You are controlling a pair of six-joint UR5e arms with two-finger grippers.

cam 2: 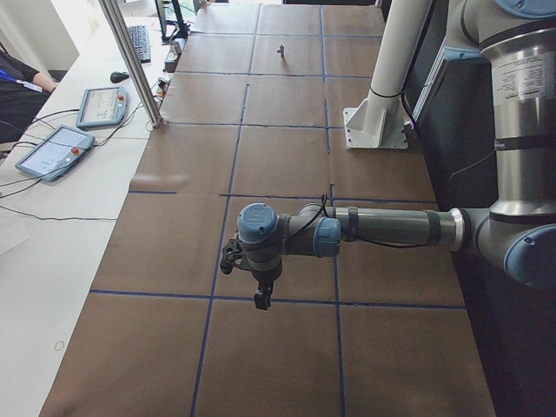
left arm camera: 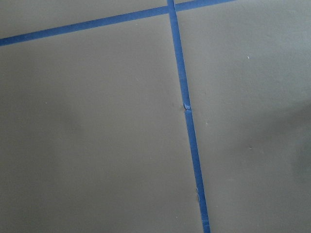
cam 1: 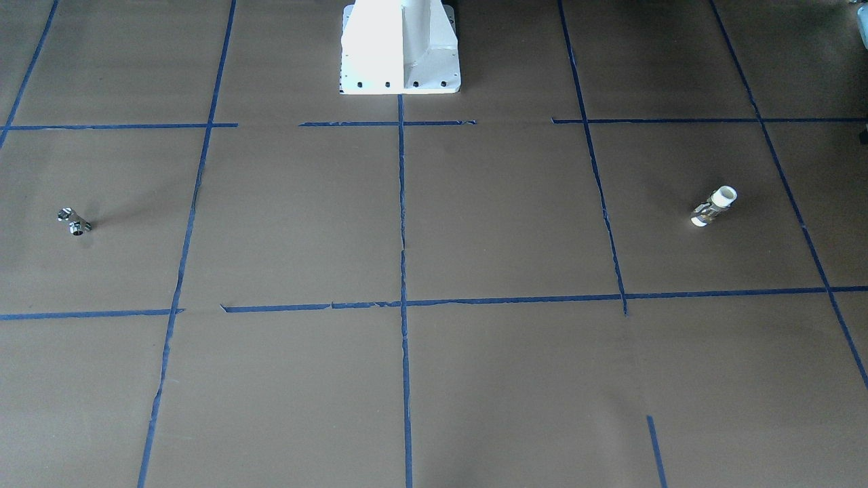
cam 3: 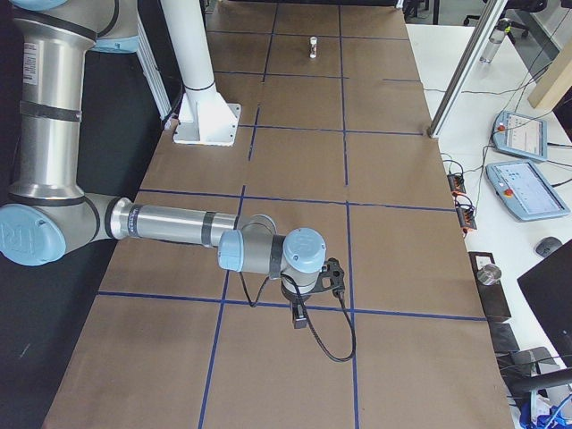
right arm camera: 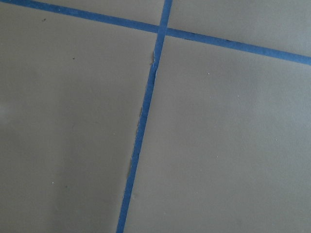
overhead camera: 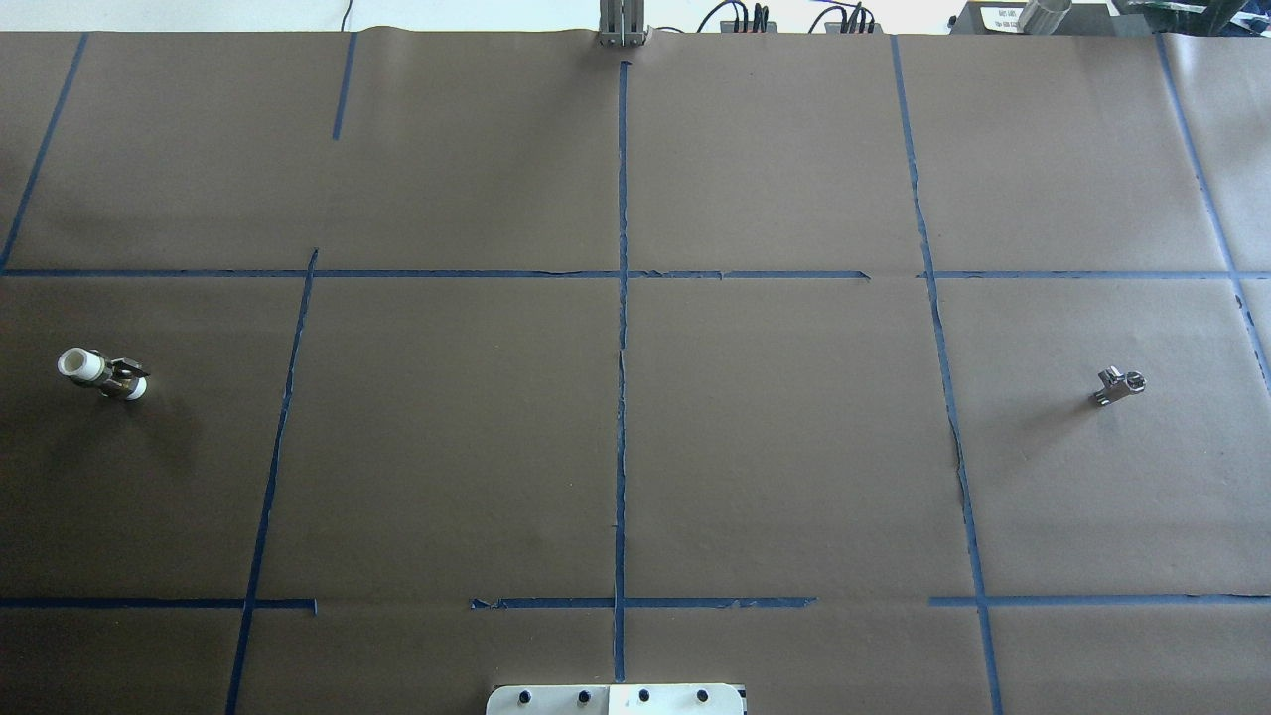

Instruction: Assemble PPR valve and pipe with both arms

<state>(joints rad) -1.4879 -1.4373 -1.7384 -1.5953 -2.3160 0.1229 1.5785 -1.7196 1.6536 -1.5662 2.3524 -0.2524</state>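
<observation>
The valve (overhead camera: pixel 102 374) stands upright on the brown-papered worktop (overhead camera: pixel 447 447), out toward the robot's left end, with its white ends and brass middle band showing. The pipe (overhead camera: pixel 1119 386), a small shiny metal fitting, lies toward the robot's right end. The two are well apart, with the middle squares of the blue tape lines (overhead camera: pixel 622 397) between them, and nothing touches either one.

The left arm (cam 2: pixel 382 228) reaches level across its end of the worktop, and the left hand (cam 2: pixel 261 302) points down above the paper near a tape line. It shows only in the side view, so how far it is open cannot be told. The right arm (cam 3: pixel 170 223) is stretched out the same way at the other end, with the right hand (cam 3: pixel 300 320) hanging just over a tape line and a black cable looping beside it. Its opening cannot be told either.

Both wrist cameras show only bare paper and crossing tape, with no fingers in view. The white base (cam 1: pixel 400 47) stands at the robot's edge of the worktop.
</observation>
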